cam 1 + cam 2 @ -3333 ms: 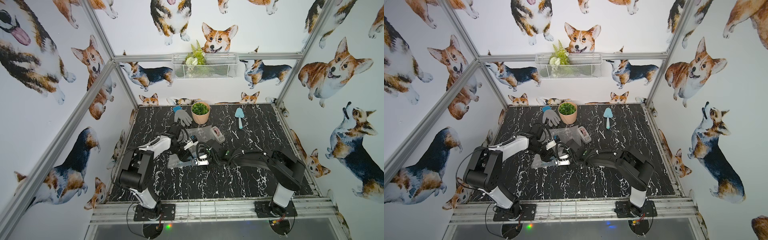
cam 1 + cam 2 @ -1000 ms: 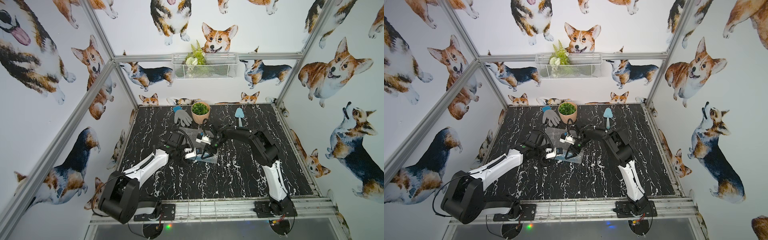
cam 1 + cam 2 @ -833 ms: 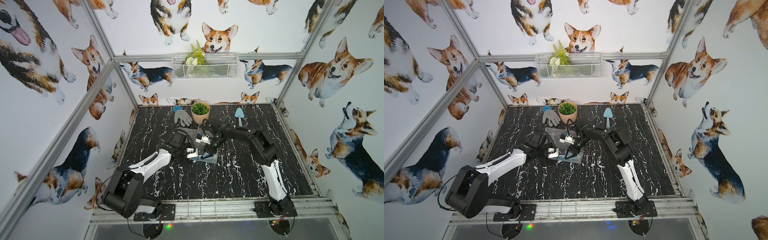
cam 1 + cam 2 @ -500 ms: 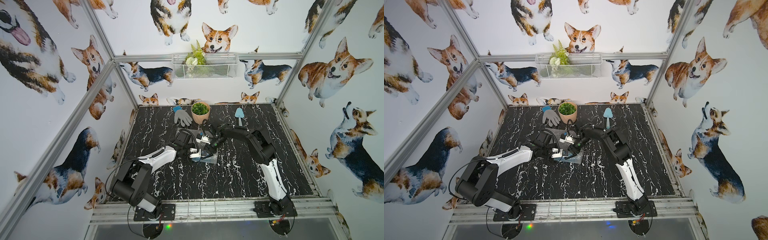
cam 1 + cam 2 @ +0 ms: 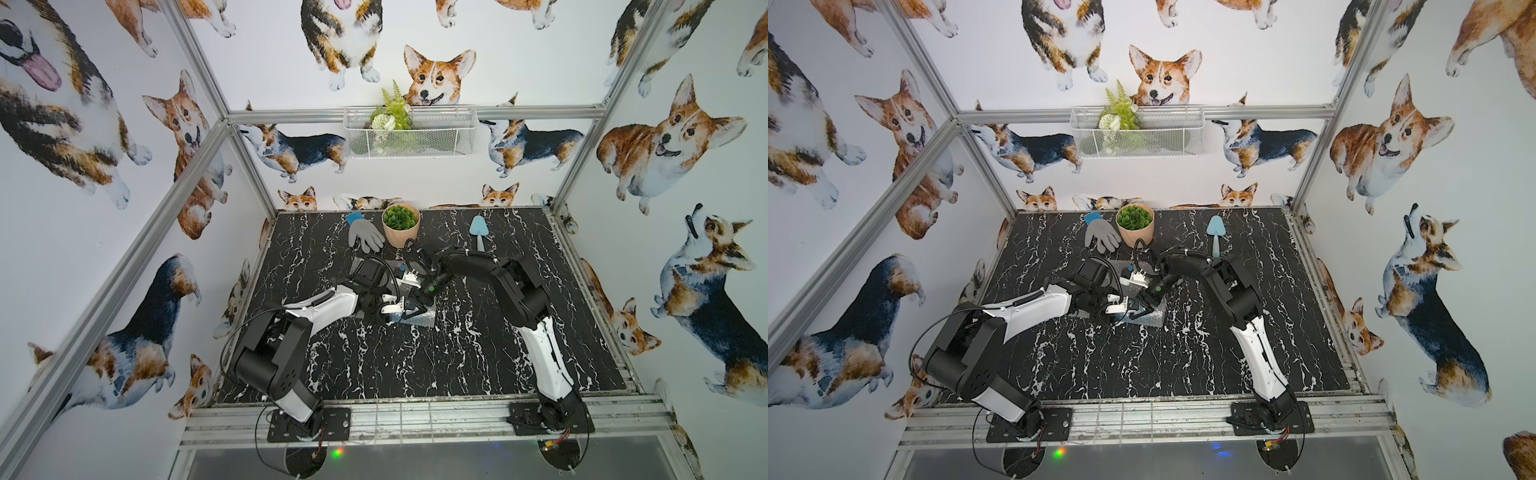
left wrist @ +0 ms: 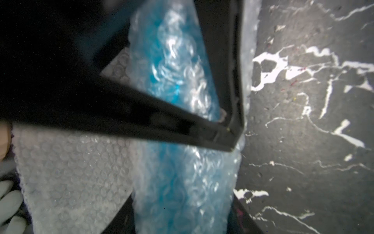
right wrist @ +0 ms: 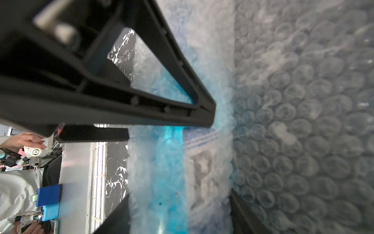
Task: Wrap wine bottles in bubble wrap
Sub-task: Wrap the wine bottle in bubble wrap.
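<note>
The black marbled surface (image 5: pixel 415 365) is walled on three sides. A white wire basket (image 5: pixel 453 143) is hung on the back wall, with fern sprigs and white flowers (image 5: pixel 390 118) kept at one end of it. The bubble wrap (image 5: pixel 426 319) is laid mid-surface, well apart from every edge, and a broad stretch of surface is left between it and the front rail. By the back edge a peach pot (image 5: pixel 398 242) is filled with a green plant (image 5: pixel 400 217); a grey glove (image 5: pixel 363 237) is laid just beside it, and a light-blue trowel (image 5: pixel 478 232) well apart. The bottle (image 6: pixel 172 71) is rolled inside one side of the wrap, its blue seen through the bubbles. The left pincer (image 5: pixel 397 313) is set astride that roll, jaws part-way apart; whether it is clamped cannot be told. The right pincer (image 5: pixel 417 312) is spread wide, one tip pressed on the wrap.
</note>
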